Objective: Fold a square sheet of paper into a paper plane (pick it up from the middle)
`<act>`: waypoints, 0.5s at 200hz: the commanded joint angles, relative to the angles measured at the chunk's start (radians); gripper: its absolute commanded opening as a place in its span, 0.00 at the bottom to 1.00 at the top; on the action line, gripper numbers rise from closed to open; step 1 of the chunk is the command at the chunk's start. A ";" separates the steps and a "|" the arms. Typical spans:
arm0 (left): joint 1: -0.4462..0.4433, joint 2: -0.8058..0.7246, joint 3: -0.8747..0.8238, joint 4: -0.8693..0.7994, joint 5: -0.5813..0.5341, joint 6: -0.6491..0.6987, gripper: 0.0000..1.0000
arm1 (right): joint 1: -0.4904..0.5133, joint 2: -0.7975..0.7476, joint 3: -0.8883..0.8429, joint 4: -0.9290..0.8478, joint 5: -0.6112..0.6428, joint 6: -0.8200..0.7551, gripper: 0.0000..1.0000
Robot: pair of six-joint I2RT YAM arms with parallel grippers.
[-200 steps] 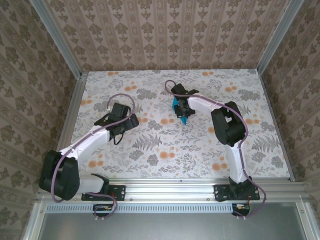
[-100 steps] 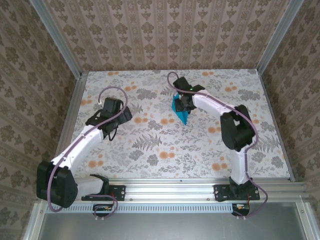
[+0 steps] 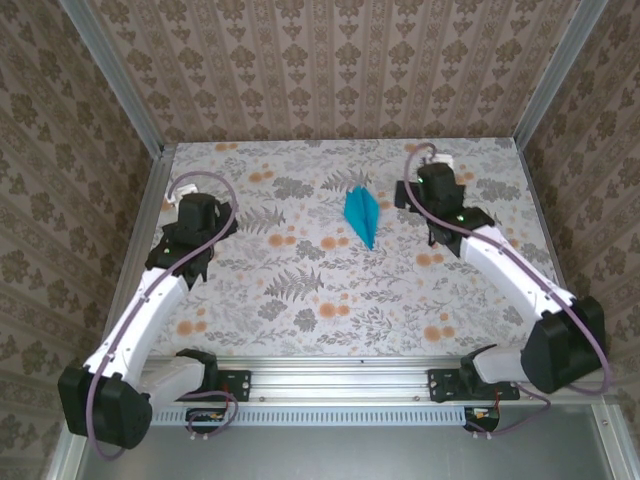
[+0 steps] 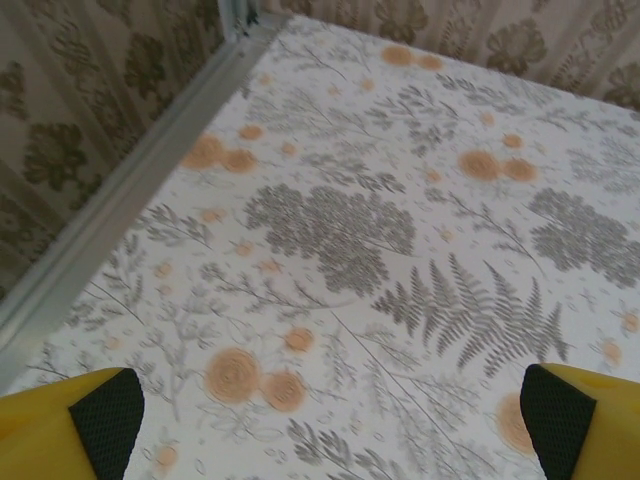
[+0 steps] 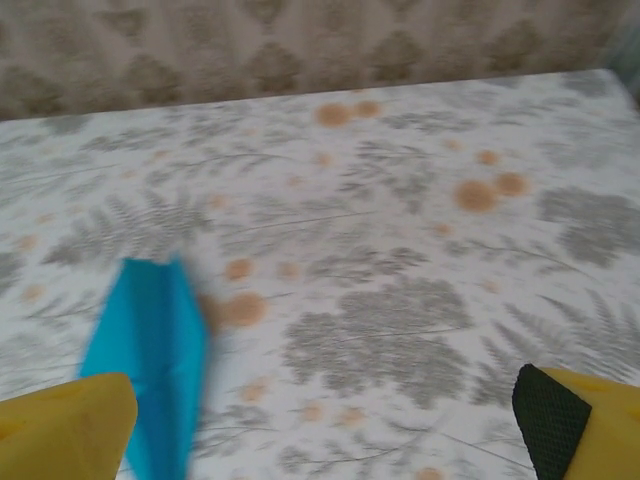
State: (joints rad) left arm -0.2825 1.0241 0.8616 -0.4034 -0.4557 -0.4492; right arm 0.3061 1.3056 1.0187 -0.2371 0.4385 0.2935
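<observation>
- Paper plane (image 3: 362, 215) is down flat on the flowered table (image 3: 300, 300), in the far middle of it, with neither gripper touching it.
- It's a slim teal-blue dart. The broad tail faces the back wall, and the sharp nose points toward the near edge, angled a touch to the right.
- A centre crease runs down its length in the top view.
- Right gripper (image 3: 436, 186) sits to the right of the plane, near it but clearly apart, above the far right part of the table.
- From the right wrist, the gripper (image 5: 325, 425) has its jaws spread wide, with yellow fingers (image 5: 560, 420) at the two bottom corners and tabletop and part of the plane showing between them.
- In that same view the plane (image 5: 150, 360) shows at lower left, blurred, just beside the left-hand finger and partly in the gap between the two.
- Left gripper (image 3: 192, 212) is over on the far left side, well apart from the plane and close to the metal rail (image 4: 130, 190) along the table's left edge.
- From the left wrist, that gripper (image 4: 335, 425) is also wide apart and holding nothing, its black-padded fingers (image 4: 105, 415) at the bottom corners with ferns and orange flowers in the gap.
- So both arms are out to the sides, with the plane lying between them, nearer the right one.
</observation>
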 commanded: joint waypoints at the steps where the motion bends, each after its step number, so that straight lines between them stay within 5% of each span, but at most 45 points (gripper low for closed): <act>1: 0.042 -0.028 -0.077 0.111 -0.074 0.103 1.00 | -0.075 -0.084 -0.149 0.195 0.138 0.001 1.00; 58: 0.187 -0.005 -0.277 0.337 -0.030 0.208 1.00 | -0.243 -0.111 -0.477 0.443 0.198 0.026 1.00; 100: 0.226 0.047 -0.447 0.701 0.044 0.307 1.00 | -0.287 -0.024 -0.592 0.724 0.057 -0.048 1.00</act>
State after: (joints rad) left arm -0.0635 1.0489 0.4808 0.0177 -0.4679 -0.2459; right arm 0.0395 1.2438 0.4706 0.2573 0.5678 0.2852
